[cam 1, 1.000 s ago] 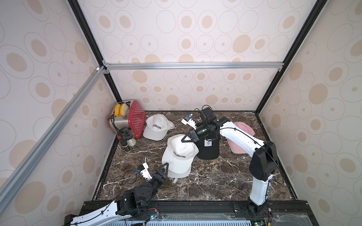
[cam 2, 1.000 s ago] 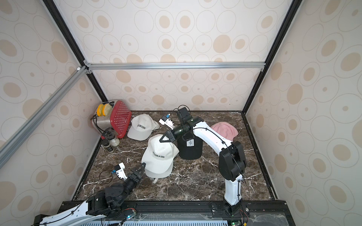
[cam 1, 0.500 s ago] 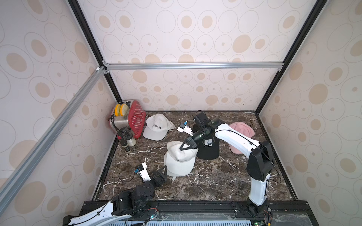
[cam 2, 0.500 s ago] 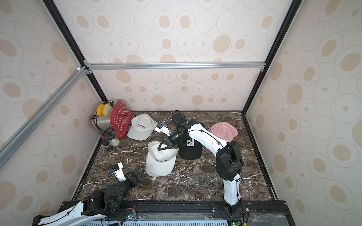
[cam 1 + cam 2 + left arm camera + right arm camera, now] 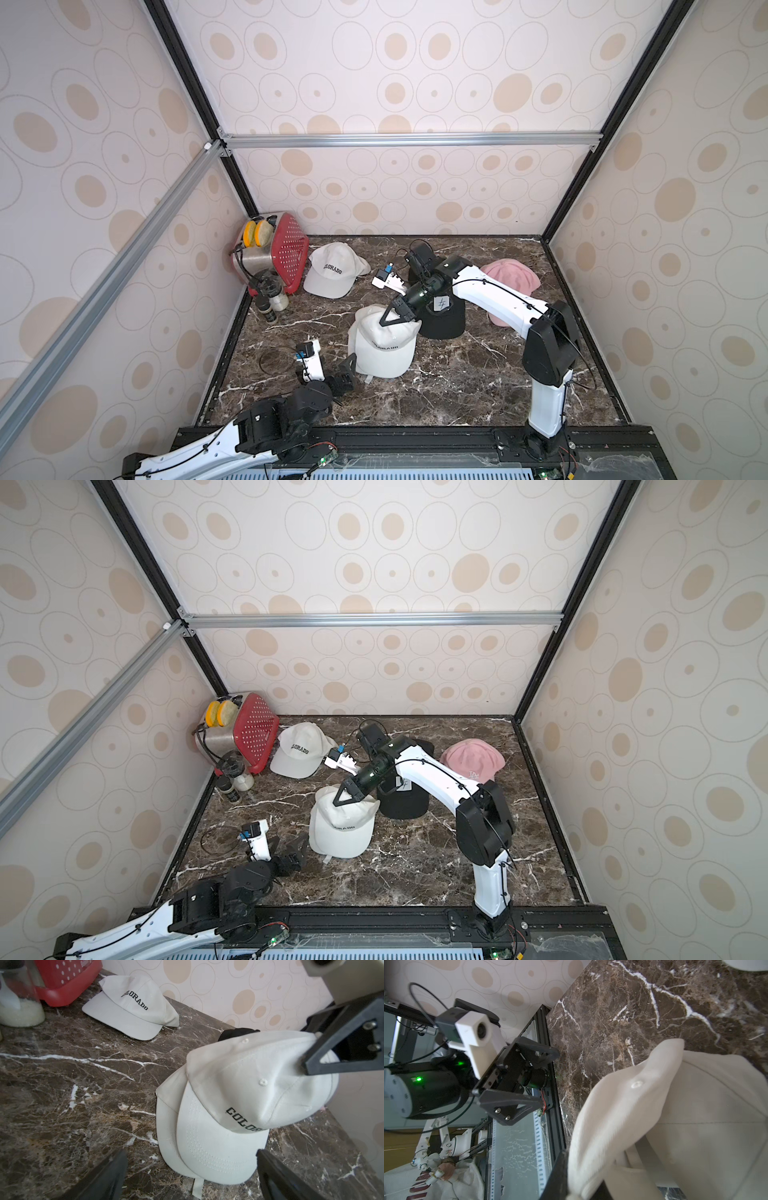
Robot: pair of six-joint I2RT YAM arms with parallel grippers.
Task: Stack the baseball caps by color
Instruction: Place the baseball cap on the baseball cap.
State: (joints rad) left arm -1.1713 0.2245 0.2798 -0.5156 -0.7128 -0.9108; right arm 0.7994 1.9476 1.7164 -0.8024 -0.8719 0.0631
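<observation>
right gripper (image 5: 384, 322) pinches a fold of crown fabric on the top white cap (image 5: 384, 347), its jaws nearly closed. this cap sits over a second white cap (image 5: 166, 1118), whose brim shows beneath it, near the front middle of the table. left gripper (image 5: 550, 1079) hangs wide open and empty just beside the two brims.

the step in hand looks like setting this cap onto the white pile. the crown is pulled up into a peak, so the next move likely calls for parting the jaws and lifting straight off, lest the soft fabric drag askew. a third white cap (image 5: 332, 270) lies apart toward the back and would have to join the pile. the black caps (image 5: 440, 322) sit just beside the pile, under the right arm, and a pink cap (image 5: 513, 274) lies at the back right. how many are stacked in each i cannot tell.

papered walls (image 5: 395, 62) with beige ovals enclose the cell. the marble tabletop (image 5: 436, 390) is dark brown with white veins. a red toaster (image 5: 286, 253) stands in the back left corner, small jars (image 5: 274, 297) beside it.
</observation>
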